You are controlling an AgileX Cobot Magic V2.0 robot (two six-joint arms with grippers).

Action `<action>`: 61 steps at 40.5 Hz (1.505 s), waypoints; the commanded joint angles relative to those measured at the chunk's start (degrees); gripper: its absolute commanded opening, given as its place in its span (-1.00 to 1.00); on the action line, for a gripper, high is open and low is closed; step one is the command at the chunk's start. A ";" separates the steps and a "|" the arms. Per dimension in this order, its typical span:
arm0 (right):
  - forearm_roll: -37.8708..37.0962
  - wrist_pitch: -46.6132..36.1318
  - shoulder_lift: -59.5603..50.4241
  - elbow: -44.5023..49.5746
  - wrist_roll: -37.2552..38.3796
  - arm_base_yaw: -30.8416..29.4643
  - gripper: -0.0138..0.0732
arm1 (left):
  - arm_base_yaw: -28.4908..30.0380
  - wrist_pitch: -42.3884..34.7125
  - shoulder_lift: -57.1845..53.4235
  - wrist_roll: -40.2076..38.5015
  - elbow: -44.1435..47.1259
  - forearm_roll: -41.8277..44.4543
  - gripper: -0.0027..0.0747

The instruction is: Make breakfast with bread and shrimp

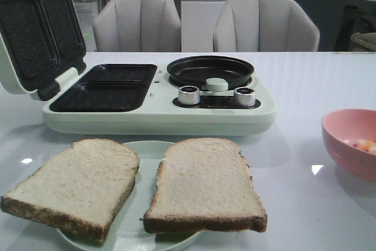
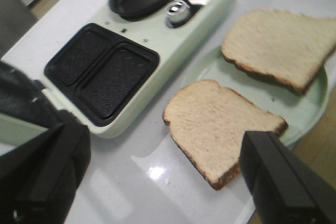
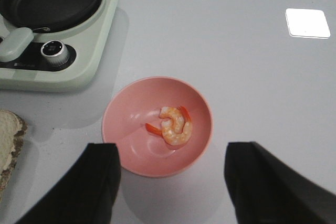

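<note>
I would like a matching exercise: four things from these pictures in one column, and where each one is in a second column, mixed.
Things:
1. bread slices
2. shrimp
3. round black pan
4. hinged lid

Places or states:
a. in the pink bowl
b. raised open
c. on the pale green plate
d. on the right half of the breakfast maker

Pairs: 1-c, 2-a, 3-d, 4-b

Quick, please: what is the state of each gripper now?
Left gripper: open, holding nothing, above the bread.
Right gripper: open, holding nothing, above the bowl with shrimp.
</note>
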 commanded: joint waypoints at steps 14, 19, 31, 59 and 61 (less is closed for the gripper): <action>-0.03 -4.07 0.42 -1.91 -0.63 0.11 0.56 | -16.51 1.42 20.83 -12.61 1.35 34.69 0.68; -0.03 -4.07 0.42 -1.91 -0.63 0.11 0.56 | -16.51 1.29 25.76 -14.69 1.35 37.54 0.68; -0.03 -4.07 0.42 -1.91 -0.63 0.11 0.56 | -14.96 1.11 36.78 -27.93 1.35 49.43 0.68; -0.03 -4.07 0.42 -1.91 -0.63 0.11 0.56 | -13.37 6.07 49.68 -47.45 -0.05 65.54 0.04; -0.03 -4.07 0.42 -1.91 -0.63 0.11 0.56 | -13.51 6.07 49.68 -47.45 -0.05 65.54 -0.06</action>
